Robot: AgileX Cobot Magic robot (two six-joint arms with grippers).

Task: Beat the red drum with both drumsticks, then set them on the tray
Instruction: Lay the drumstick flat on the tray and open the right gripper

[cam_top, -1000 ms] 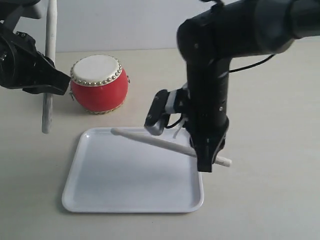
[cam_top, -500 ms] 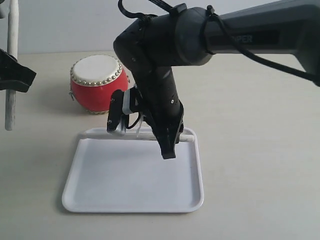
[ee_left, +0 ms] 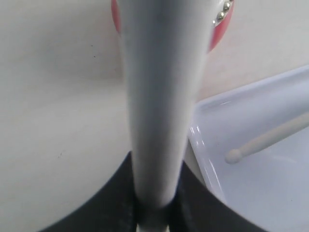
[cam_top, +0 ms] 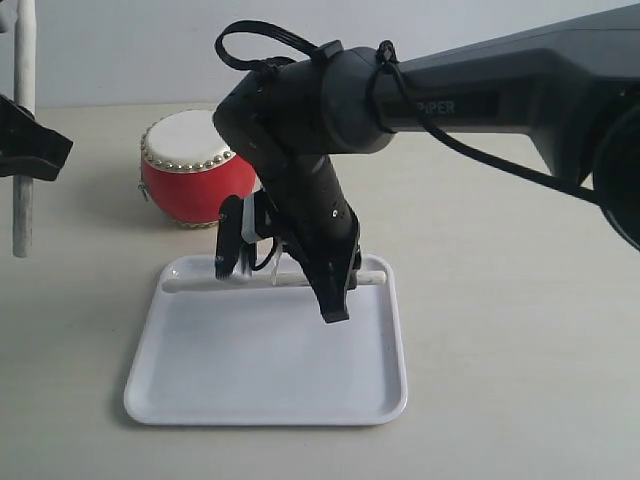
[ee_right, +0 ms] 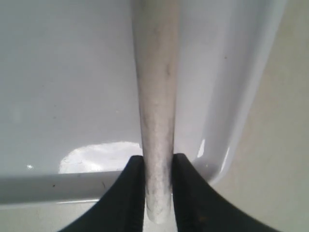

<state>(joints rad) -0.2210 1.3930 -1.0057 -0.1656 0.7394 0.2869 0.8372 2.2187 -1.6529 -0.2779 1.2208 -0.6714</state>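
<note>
The red drum (cam_top: pixel 195 168) with its cream skin stands behind the white tray (cam_top: pixel 200 390). My right gripper (cam_top: pixel 335 290) reaches over the tray's far edge, shut on one drumstick (cam_top: pixel 195 284) that lies level along that edge; its shaft (ee_right: pixel 155 96) runs between the black fingers (ee_right: pixel 130 193) over the tray (ee_right: pixel 63 72). My left gripper (cam_top: pixel 25 155) at the far left is shut on the other drumstick (cam_top: pixel 22 130), held upright. In the left wrist view that stick (ee_left: pixel 161 96) fills the middle, with the drum (ee_left: pixel 219 29), the tray (ee_left: pixel 270 183) and the first stick's tip (ee_left: pixel 234 155) behind.
The beige tabletop (cam_top: pixel 520 330) stretches to the right of the tray. The right arm's thick black link (cam_top: pixel 480 90) crosses above the table from the upper right. A pale wall (cam_top: pixel 150 50) stands behind the drum.
The right gripper has swung left across the tray with its drumstick, turning it level along the far edge, and lowered slightly. The left gripper with its upright stick moved left, then held still.
</note>
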